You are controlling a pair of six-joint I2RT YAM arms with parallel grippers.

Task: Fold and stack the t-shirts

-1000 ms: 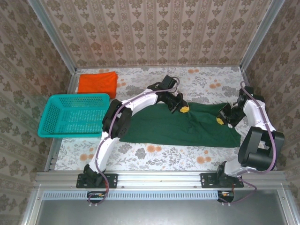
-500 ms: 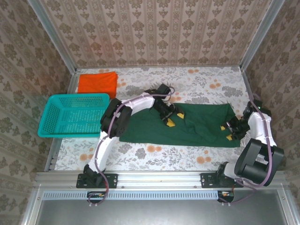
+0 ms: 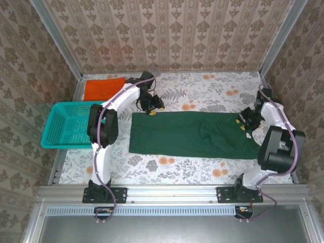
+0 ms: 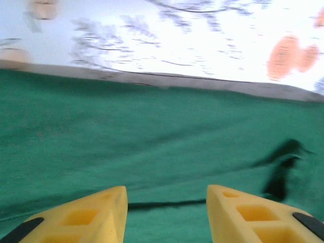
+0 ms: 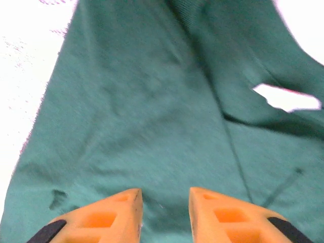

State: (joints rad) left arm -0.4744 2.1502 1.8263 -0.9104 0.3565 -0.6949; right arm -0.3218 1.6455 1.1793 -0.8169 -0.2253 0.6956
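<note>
The dark green t-shirt (image 3: 187,134) lies flat as a long band across the middle of the table. The orange t-shirt (image 3: 104,88) sits folded at the far left corner. My left gripper (image 3: 156,110) hovers at the green shirt's far left corner. It is open, and in the left wrist view my left gripper (image 4: 167,202) has green cloth (image 4: 152,136) beneath it and nothing between its fingers. My right gripper (image 3: 243,126) is over the shirt's right end. It is open a little, and my right gripper (image 5: 164,202) stands just above the green cloth (image 5: 152,101), gripping nothing.
A teal mesh basket (image 3: 81,124) stands at the table's left edge, just left of the green shirt. The floral tablecloth (image 3: 202,86) shows bare behind the shirt and along the near edge (image 3: 177,167). Patterned walls close in three sides.
Both grippers held the green shirt, carried it toward the near side and let go. The left arm then swung to the shirt's far left corner. The right moved back over the right end.
</note>
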